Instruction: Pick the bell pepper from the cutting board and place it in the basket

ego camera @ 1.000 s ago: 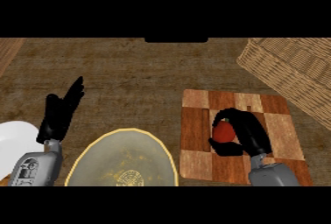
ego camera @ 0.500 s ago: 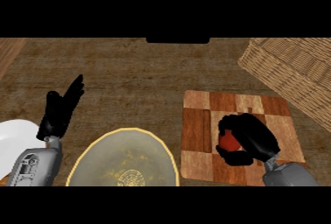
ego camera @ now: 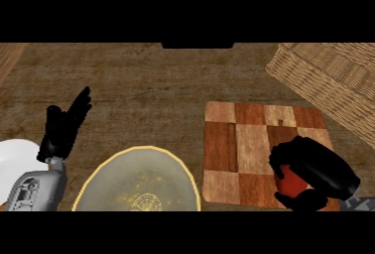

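Look at your right hand (ego camera: pixel 316 173) first: it sits low at the right of the head view, over the near right corner of the cutting board (ego camera: pixel 253 144). Its fingers (ego camera: pixel 282 158) are curled round the bell pepper (ego camera: pixel 293 182), pinching it between fingers and thumb, so you see only a red patch of the pepper between the black parts. The pepper is in that hand, above the board's near edge; you cannot tell whether it still touches the wood.

The cutting board is a chequered slab of light and dark wood lying flat on the brown tabletop (ego camera: pixel 147 79). The wicker basket (ego camera: pixel 330 74) stands at the far right, just beyond the board's far right corner, and part of it runs out of view.

Your left hand (ego camera: pixel 62 130) shows at the left, fingers straight, close together and pointing away from you, holding nothing. It is resting, well apart from the board.

Near you, between the two forearms, lies a yellow-rimmed plate (ego camera: pixel 139 181) with a speckled grey centre. A white rounded object (ego camera: pixel 18 156) shows at the left edge, beside the left forearm.
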Action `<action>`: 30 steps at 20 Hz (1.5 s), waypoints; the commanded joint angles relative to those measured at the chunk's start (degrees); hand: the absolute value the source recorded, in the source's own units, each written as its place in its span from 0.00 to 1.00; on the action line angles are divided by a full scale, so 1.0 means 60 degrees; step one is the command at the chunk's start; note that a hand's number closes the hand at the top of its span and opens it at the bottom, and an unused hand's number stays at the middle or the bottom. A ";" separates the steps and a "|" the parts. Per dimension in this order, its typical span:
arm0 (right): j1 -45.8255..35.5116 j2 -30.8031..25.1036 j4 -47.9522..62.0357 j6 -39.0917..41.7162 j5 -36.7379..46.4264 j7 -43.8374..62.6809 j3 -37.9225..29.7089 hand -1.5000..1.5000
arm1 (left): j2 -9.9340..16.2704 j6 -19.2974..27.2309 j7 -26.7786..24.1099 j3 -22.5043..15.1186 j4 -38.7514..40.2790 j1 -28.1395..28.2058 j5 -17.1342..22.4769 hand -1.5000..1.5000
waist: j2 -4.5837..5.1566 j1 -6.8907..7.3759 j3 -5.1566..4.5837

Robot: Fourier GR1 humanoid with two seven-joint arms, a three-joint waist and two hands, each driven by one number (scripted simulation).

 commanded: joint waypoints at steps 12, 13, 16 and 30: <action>-0.0925 0.0066 -0.3710 0.4014 -0.8803 0.3712 -0.5659 1.00 | -0.0072 0.0142 0.0528 -0.0090 -0.0609 0.0060 -0.0098 0.50 | -0.0048 -0.0150 -0.0017; -0.1291 0.0018 -0.3741 0.3959 -0.9265 0.4357 -0.5834 1.00 | -0.0357 0.0213 -0.0124 -0.0234 -0.0215 0.0460 -0.0180 0.50 | -0.0011 -0.0083 -0.0021; -0.2012 -0.0851 -0.3667 0.4093 -1.1218 0.5977 -0.6686 1.00 | 0.0024 -0.0026 0.0444 -0.0077 -0.0465 0.0028 -0.0072 0.50 | -0.0043 -0.0117 -0.0021; -0.6329 -0.4326 -0.0370 0.3705 -1.0115 0.7847 -0.6151 1.00 | -0.0066 -0.0229 -0.0281 -0.0082 0.0328 -0.0163 -0.0059 0.50 | 0.0154 0.0363 -0.0005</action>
